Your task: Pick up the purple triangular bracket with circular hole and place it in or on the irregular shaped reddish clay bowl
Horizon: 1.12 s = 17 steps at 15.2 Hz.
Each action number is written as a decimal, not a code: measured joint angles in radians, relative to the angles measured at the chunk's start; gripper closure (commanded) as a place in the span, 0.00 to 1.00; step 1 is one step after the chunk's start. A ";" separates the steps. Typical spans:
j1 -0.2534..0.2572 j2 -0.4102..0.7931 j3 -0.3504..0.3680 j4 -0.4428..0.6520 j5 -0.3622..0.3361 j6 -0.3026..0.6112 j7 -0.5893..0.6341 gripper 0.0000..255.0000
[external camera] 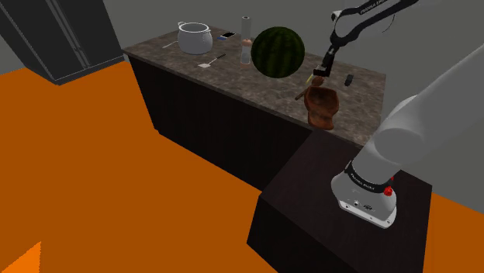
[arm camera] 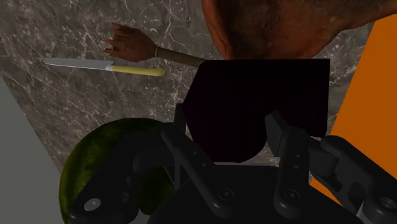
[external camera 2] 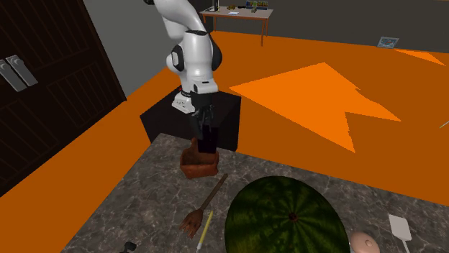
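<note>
Blk two-finger gripper [arm camera: 232, 137] pinches dark-purple triangular bracket [arm camera: 261, 89]. Irregular reddish clay bowl [external camera: 323, 107] sits at its 6 o'clock, shoulder view. Risk: off-centre release clips rim, bracket bounces off grey marbled counter [external camera: 233, 77].

The floor [external camera: 116, 171] is flat bright orange, and the walls [external camera: 233, 12] are plain grey. The counter [external camera: 256, 85] has a mottled grey-brown stone top with thin white veins; its front is near-black brown, as is the stand [external camera: 333, 225]. The watermelon [external camera: 277, 52] is dark green with darker stripes. The bowl [external camera: 323, 105] is blotchy reddish brown. The bracket [arm camera: 254, 102] is a purple so deep it looks almost black. The gripper [arm camera: 229, 124] is all black. The arm [external camera 2: 193, 54] is white with dark joints and a red button [external camera: 388, 191] at its base. The knife [arm camera: 105, 67] has a silvery blade and a yellow handle. The brush [arm camera: 137, 48] is brown. The pot [external camera: 194, 37] is pale grey.
</note>
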 measured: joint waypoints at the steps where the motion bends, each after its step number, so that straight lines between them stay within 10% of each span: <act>1: -0.025 -0.046 0.011 -0.036 -0.038 -0.009 0.015 1.00; 7: -0.163 -0.283 0.050 -0.198 -0.176 -0.077 0.024 1.00; 17: -0.185 -0.197 0.003 -0.280 -0.235 0.088 0.051 1.00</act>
